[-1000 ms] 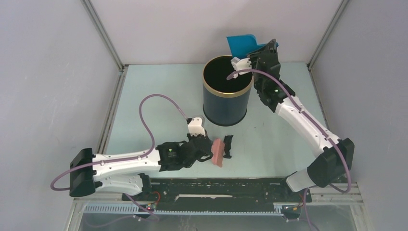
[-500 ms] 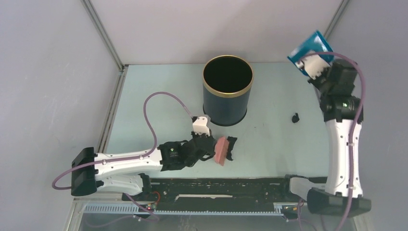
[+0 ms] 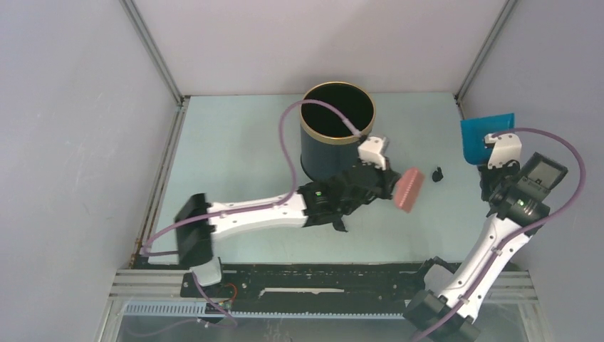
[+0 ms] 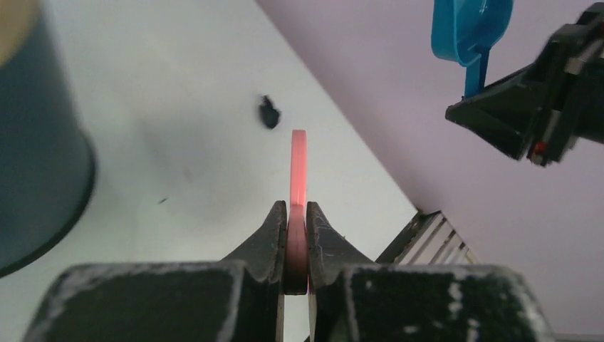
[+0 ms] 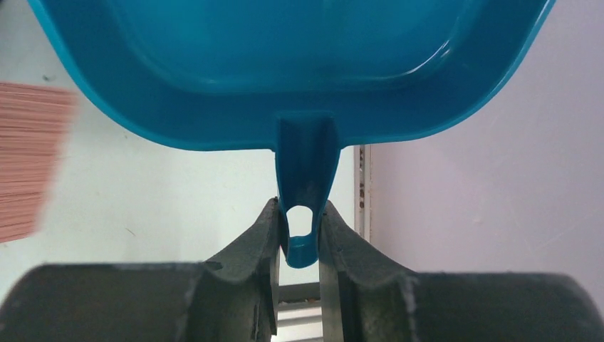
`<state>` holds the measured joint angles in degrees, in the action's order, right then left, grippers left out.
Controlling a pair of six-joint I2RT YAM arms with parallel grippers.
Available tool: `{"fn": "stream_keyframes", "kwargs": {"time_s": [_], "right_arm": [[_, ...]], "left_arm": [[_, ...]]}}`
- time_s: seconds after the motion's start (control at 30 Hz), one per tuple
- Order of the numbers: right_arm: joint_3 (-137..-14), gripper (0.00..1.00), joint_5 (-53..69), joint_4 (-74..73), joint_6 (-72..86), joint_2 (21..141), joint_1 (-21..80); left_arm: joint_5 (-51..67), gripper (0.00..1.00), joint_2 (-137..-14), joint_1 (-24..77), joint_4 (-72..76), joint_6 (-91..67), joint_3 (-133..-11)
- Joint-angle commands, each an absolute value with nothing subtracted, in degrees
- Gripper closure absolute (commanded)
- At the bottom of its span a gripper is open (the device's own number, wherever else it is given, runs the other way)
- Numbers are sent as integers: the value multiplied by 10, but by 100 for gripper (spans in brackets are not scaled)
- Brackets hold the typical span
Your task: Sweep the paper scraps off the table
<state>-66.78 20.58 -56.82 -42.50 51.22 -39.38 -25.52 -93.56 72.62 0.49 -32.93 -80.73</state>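
A small crumpled black paper scrap (image 3: 437,173) lies on the pale light-blue table (image 3: 228,142), right of the dark blue cylindrical bin with a gold rim (image 3: 331,160) and clear of it. Between bin and scrap hangs the pink hand brush (image 3: 409,189), its bristle head near the scrap. The left gripper (image 3: 389,188) has its jaws pressed fully together on the brush's thin handle. Farther right from the bin, the blue plastic dustpan (image 3: 486,139) is carried off the table by the right gripper (image 3: 496,162), whose jaws are partly closed and pinch the pan's looped handle. A dark bit under the left arm, on the bin's near side, may be another scrap; I cannot tell. The step in hand looks like bracketing the scrap with brush and pan. Next, the pan's lip likely needs to settle flat on the table beside the scrap, so the brush can draw it in.
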Motion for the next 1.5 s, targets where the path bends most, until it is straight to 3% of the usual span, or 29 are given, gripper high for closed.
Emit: {"fn": "stream_keyframes", "kwargs": {"time_s": [0.0, 0.2, 0.37, 0.5, 0.7, 0.87, 1.17, 1.47], "right_arm": [[-687, 100, 286, -528, -352, 477, -431], [-713, 100, 343, -532, -315, 472, -457], [-727, 100, 371, -550, -320, 479, -469], [-729, 100, 371, -566, -341, 480, -475], [-729, 100, 358, -562, -354, 477, -475], [-730, 100, 367, -565, -351, 479, -475], [-729, 100, 385, -565, -339, 482, -473], [-729, 100, 398, -557, -340, 463, -468]], "left_arm": [[-215, 100, -1046, 726, 96, -346, -902], [-184, 100, -1200, 696, 168, -482, -1021], [-139, 100, -1351, 660, 132, -622, -1189], [-151, 100, -1438, 630, 129, -753, -1261], [-222, 100, -1524, 628, 60, -796, -1384], [-259, 100, -1520, 625, -11, -839, -1360], [-256, 100, -1445, 627, -22, -831, -1212], [-264, 100, -1268, 642, 14, -807, -943]]}}
